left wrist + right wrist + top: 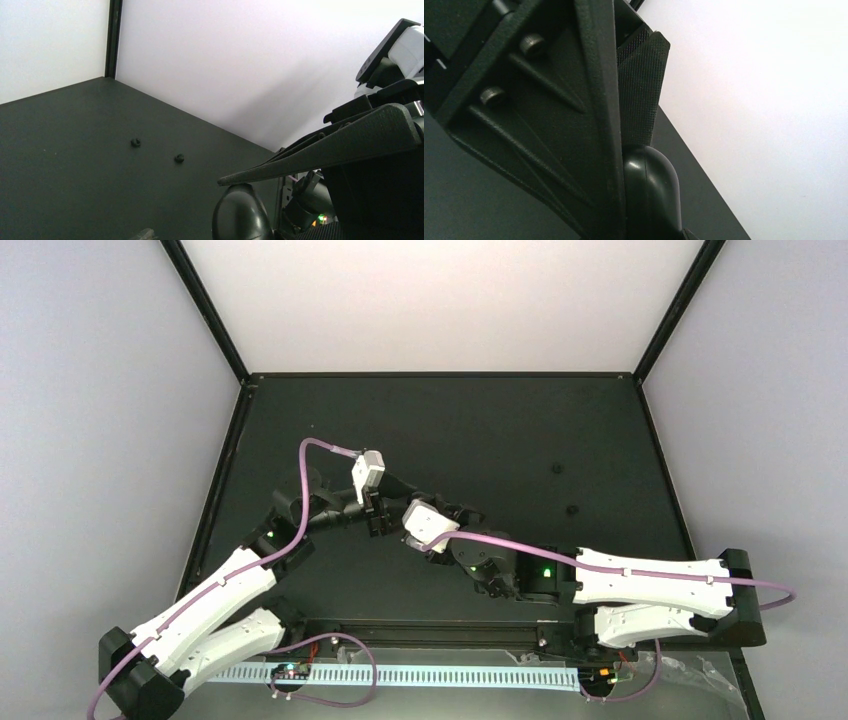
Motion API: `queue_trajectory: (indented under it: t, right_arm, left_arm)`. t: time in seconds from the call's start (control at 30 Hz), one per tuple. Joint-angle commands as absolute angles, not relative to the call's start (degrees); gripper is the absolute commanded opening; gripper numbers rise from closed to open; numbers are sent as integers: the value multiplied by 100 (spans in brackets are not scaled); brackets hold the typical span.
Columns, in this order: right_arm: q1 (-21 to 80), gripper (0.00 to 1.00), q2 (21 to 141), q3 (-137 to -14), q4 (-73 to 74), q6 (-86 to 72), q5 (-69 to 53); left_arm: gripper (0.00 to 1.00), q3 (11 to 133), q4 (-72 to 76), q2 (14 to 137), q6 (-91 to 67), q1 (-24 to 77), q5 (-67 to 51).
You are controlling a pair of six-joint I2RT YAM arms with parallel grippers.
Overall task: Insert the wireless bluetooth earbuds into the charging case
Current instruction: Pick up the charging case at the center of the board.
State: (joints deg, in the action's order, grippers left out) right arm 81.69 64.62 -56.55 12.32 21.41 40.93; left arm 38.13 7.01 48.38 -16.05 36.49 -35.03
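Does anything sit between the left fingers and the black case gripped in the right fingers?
Nothing visible does. The glossy black case, clamped in the right fingers, sits right beside the left finger, with no object between them.

Honestly, I can't make out any readable text, labels, brands or numbers anywhere in these shots.

At the right end effector (620, 135) tips, the glossy black case (651, 195) runs off the lower edge.
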Motion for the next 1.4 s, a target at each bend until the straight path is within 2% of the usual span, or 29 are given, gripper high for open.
queue_trajectory:
  t: [0.0, 0.2, 0.63, 0.77, 1.07, 1.37]
  right_arm:
    - [8235, 34, 6445, -5849, 940, 2284, 4311]
    - [8243, 34, 6419, -5775, 900, 2291, 4331]
    - [8306, 34, 6497, -5818, 841, 2404, 4342]
    - [8314, 34, 6516, -5809, 822, 2426, 4352]
    - [8323, 34, 6536, -5844, 816, 2456, 4317]
    - [8327, 48, 6542, -5892, 864, 2380, 4301]
  left_arm:
    - [59, 4049, 761, 4824, -1557, 3676, -3509]
    - [46, 4041, 765, 4843, -1560, 3682, -3507]
    - [46, 4027, 809, 4904, -1590, 3679, -3507]
    - [42, 4025, 809, 4902, -1581, 3682, -3514]
    - [17, 4022, 844, 4926, -1568, 3679, -3573]
    - [10, 4025, 818, 4878, -1516, 3676, -3500]
